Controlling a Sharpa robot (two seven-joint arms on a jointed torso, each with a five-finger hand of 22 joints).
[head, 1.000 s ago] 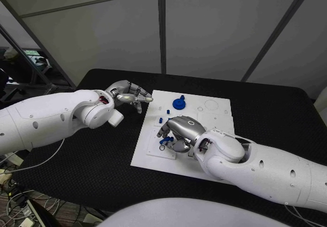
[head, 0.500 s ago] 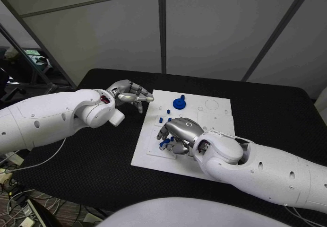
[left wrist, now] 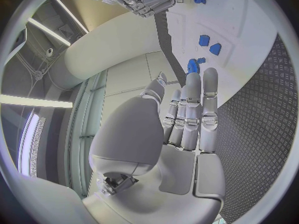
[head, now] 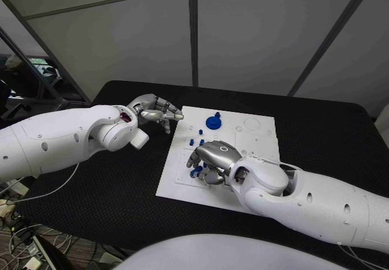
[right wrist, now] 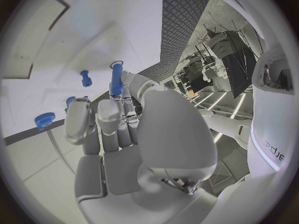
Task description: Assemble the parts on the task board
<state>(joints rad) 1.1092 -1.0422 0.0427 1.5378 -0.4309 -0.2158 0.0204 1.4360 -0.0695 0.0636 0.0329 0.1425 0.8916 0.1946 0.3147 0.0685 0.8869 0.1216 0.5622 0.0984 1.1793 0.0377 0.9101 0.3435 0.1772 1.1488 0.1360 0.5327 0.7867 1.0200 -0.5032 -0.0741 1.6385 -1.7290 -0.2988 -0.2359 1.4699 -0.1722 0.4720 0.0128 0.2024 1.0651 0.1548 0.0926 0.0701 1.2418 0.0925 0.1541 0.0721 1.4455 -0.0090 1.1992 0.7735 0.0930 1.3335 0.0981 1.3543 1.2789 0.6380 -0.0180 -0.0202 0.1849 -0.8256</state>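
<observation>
I have the right hand [head: 212, 159] low over the task board [head: 258, 140], pinching a blue peg [right wrist: 116, 80] upright at its fingertips, left hand [head: 155, 112] idle and loosely curled beside the board's edge; next, I judge, seat the peg squarely in its hole.

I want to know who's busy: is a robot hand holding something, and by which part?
The right hand pinches a long blue peg by its upper end. The left hand holds nothing.
</observation>
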